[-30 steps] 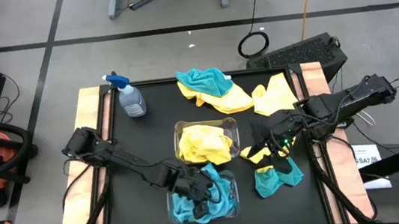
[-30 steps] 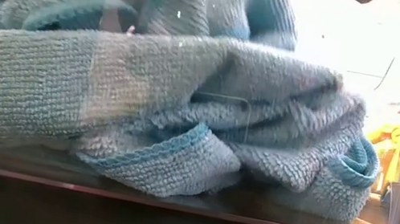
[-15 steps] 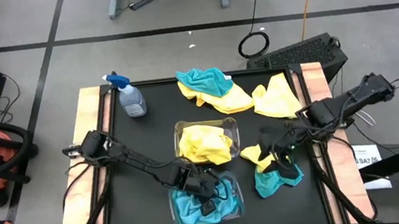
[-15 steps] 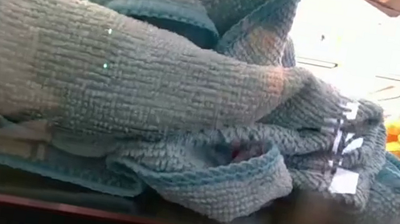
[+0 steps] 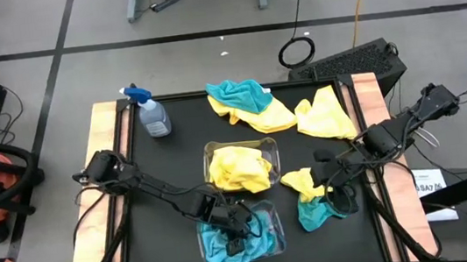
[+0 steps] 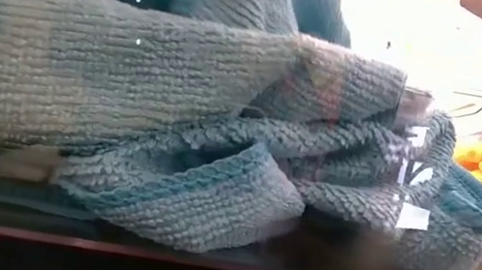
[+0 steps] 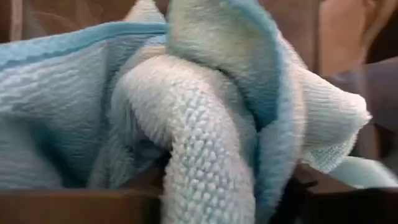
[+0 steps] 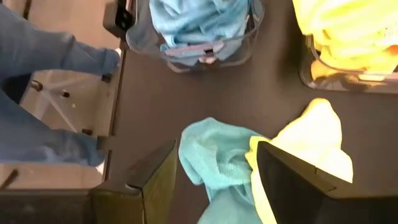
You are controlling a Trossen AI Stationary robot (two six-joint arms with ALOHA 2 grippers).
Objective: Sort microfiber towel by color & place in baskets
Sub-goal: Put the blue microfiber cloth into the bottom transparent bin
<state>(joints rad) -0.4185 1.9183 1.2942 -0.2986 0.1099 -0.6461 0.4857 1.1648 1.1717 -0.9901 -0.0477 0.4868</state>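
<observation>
The near basket (image 5: 274, 243) holds teal-blue microfiber towels (image 6: 219, 151). My left gripper (image 5: 238, 233) is down among them, and teal cloth (image 7: 205, 124) fills its wrist view. Just behind it, the far basket (image 5: 210, 156) holds yellow towels (image 5: 242, 170). My right gripper (image 8: 214, 180) hangs open above a loose teal towel (image 8: 208, 155) and a yellow towel (image 8: 317, 130), which lie side by side on the table's right part, and it touches neither. More loose towels lie at the far edge: a teal one on a yellow one (image 5: 243, 99), and another yellow one (image 5: 324, 112).
A clear spray bottle (image 5: 152, 115) with a blue trigger stands at the far left. Wooden rails (image 5: 105, 163) run along the table's left and right edges. A person's legs in jeans (image 8: 37, 62) stand beyond the table's near edge.
My left gripper has sunk into the near basket with teal cloth, and the towels there have shifted and bunched against the clear wall. My right gripper has swung toward the table's near edge and tipped further down, and now hangs over the loose yellow and teal towels.
</observation>
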